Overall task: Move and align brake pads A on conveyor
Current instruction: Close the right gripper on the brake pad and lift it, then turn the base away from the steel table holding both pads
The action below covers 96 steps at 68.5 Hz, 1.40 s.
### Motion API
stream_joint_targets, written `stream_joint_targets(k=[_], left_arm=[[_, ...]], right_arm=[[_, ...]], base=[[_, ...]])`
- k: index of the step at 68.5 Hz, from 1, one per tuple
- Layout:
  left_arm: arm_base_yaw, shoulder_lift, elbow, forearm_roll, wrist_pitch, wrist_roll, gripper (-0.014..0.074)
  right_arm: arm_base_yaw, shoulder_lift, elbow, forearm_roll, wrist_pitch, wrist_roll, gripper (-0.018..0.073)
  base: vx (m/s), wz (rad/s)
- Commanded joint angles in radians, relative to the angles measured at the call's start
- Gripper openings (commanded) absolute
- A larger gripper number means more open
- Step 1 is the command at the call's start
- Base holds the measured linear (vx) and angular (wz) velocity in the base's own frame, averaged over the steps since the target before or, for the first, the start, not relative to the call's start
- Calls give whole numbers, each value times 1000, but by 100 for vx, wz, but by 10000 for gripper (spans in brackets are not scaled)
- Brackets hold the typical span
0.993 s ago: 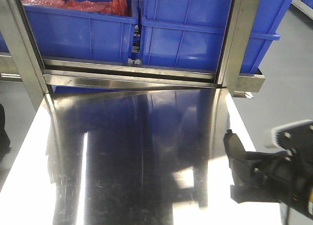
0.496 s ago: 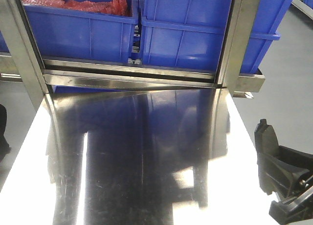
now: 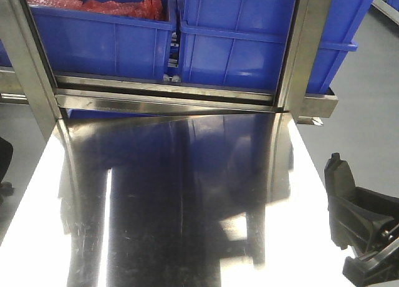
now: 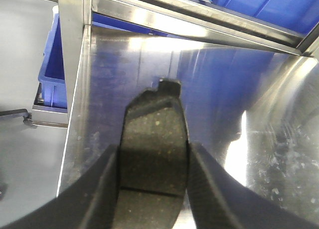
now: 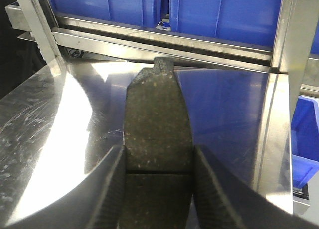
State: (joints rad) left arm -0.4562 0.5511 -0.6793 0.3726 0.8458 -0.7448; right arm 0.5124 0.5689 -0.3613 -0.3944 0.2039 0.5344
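left jaws are clamped on a brake pad [image 4: 152, 154], one black finger [image 4: 99, 189] down each long edge. the pad's far end, with its small tab, pokes out ahead over the bench [image 4: 234, 89]. right jaws hold the same way on a second brake pad [image 5: 158, 124], pinched across the narrow width, with the thin groove sitting right between the fingers [image 5: 104, 189]. in the front view that second pad [image 3: 338, 187] stands on edge off the right side of the bench, over grey floor.

i judge these pads to be stiff and dense for their size, so nothing should flex or crush under the grip. the speckled face looks gritty, so i doubt it would slide much against rubber. the edges are thin and slightly curved, though, so a pinch away from the middle could let a pad swing. the groove is the sensible spot, close to the balance point, and both grips sit about there. corners might chip if set down hard.

outward from there the shiny steel bench carries nothing i can see. behind it a steel frame carries blue bins [image 3: 237, 37], the left one with red pieces [image 3: 93, 3] in it. the conveyor is not in any view, and neither are the other two pads.
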Motion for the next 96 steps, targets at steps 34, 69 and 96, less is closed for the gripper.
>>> stream_joint_targets(k=[34,69,96], left_arm=[[-8,2,-25,29,-72,1,31],[-8,2,-25,29,-72,1,31],[-8,2,-25,29,-72,1,31]], right_arm=[[-4,-3,-31,-19,-84,-5,123],[-4,-3,-31,-19,-84,-5,123],[-4,-3,-31,-19,-83,-5,123]], base=[[0,0],[-3,9],[-10,57]])
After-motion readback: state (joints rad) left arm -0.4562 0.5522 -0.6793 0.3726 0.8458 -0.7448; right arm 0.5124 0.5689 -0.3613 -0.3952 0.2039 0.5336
